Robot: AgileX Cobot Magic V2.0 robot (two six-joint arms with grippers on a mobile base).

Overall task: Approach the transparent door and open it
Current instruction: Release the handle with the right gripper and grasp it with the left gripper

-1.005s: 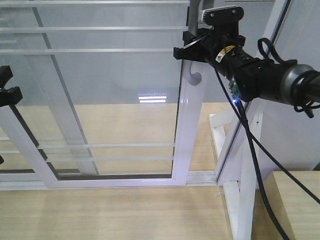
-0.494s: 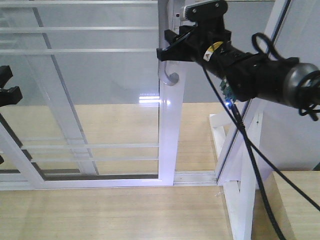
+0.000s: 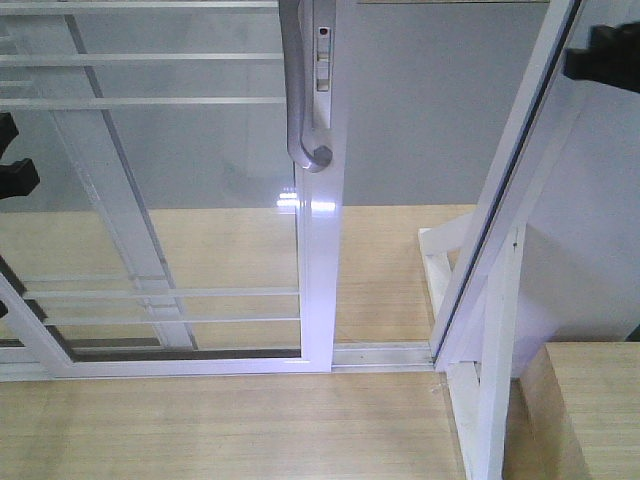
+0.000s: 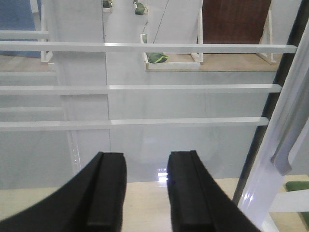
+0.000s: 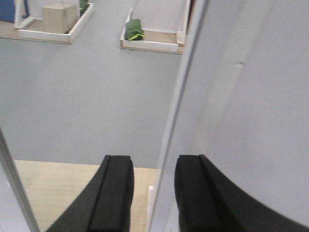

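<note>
The transparent door (image 3: 318,260) is a glass panel in a glossy white frame with thin white bars, slid partway left. Its curved silver handle (image 3: 300,95) hangs free on the stile. A gap of grey floor lies between the stile and the slanted white jamb (image 3: 500,210). My right gripper (image 5: 154,191) is open and empty, up at the far right (image 3: 605,55), well clear of the handle. My left gripper (image 4: 147,191) is open and empty, facing the glass and bars (image 4: 145,87), and it shows at the left edge (image 3: 12,160).
A second white-framed glass panel (image 3: 110,200) stands behind the door on the left. The floor track (image 3: 380,352) runs along the wooden floor. A white wooden support frame (image 3: 490,380) and a wooden surface (image 3: 590,410) stand at the right. Green items (image 5: 134,30) lie in distant trays.
The door has slid left, widening the gap. My right gripper has let go of the handle and pulled back to the upper right. The left gripper has barely moved.
</note>
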